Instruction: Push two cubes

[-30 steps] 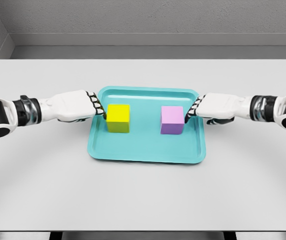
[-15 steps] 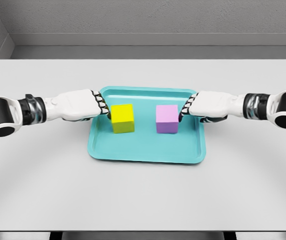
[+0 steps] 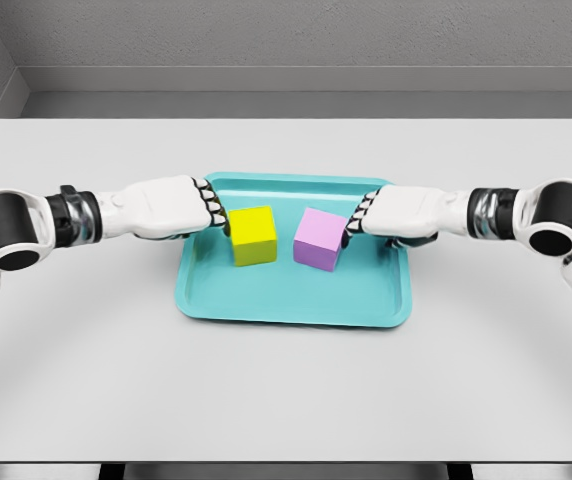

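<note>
Both hands, left [image 3: 181,207] and right [image 3: 391,214], apparently curled, press yellow cube [image 3: 252,235] and purple cube [image 3: 319,239] together in tray [image 3: 291,305]; best pushed level and evenly

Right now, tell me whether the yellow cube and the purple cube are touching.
Apart. The head view shows a strip of teal tray floor between the yellow cube and the purple cube.
</note>
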You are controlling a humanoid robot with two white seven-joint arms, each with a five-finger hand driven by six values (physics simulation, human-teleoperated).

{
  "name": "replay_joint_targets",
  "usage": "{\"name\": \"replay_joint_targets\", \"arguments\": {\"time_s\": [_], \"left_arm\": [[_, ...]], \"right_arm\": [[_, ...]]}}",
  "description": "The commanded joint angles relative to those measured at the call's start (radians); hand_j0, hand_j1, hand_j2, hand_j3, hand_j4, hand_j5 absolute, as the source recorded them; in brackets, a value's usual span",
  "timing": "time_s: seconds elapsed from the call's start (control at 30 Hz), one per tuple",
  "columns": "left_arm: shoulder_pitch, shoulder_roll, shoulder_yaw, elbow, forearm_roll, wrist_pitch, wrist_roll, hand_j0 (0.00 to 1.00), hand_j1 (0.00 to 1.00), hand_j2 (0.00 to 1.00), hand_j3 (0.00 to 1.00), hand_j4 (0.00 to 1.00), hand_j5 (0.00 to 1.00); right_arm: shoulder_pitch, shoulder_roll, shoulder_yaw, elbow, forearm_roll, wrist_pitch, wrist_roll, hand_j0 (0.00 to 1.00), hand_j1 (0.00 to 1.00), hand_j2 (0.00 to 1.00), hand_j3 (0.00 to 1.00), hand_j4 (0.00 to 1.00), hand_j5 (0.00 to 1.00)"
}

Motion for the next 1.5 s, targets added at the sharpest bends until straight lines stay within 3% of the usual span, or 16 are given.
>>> {"name": "replay_joint_targets", "arguments": {"time_s": [0.0,0.23,1.2,1.47], "left_arm": [[0.000,-0.006,0.001,0.001,0.002,0.002,0.000,0.71,0.71,0.71,0.71,0.71,0.71],[-0.002,-0.041,0.001,0.001,-0.024,0.002,0.000,0.71,0.71,0.71,0.71,0.71,0.71],[-0.018,-0.061,0.002,0.025,-0.031,0.002,-0.008,0.72,0.72,0.72,0.72,0.72,0.72],[-0.015,-0.058,0.014,0.042,-0.030,0.002,-0.013,0.64,0.64,0.64,0.64,0.64,0.64]], "right_arm": [[0.000,0.018,0.002,0.034,0.018,0.000,0.000,0.71,0.71,0.71,0.71,0.71,0.71],[-0.015,0.047,0.002,0.085,0.034,0.000,0.000,0.71,0.71,0.71,0.71,0.71,0.71],[-0.034,0.074,0.006,0.091,0.041,0.000,0.000,0.71,0.71,0.71,0.71,0.71,0.71],[-0.034,0.074,0.008,0.089,0.041,0.000,0.000,0.71,0.71,0.71,0.71,0.71,0.71]]}}
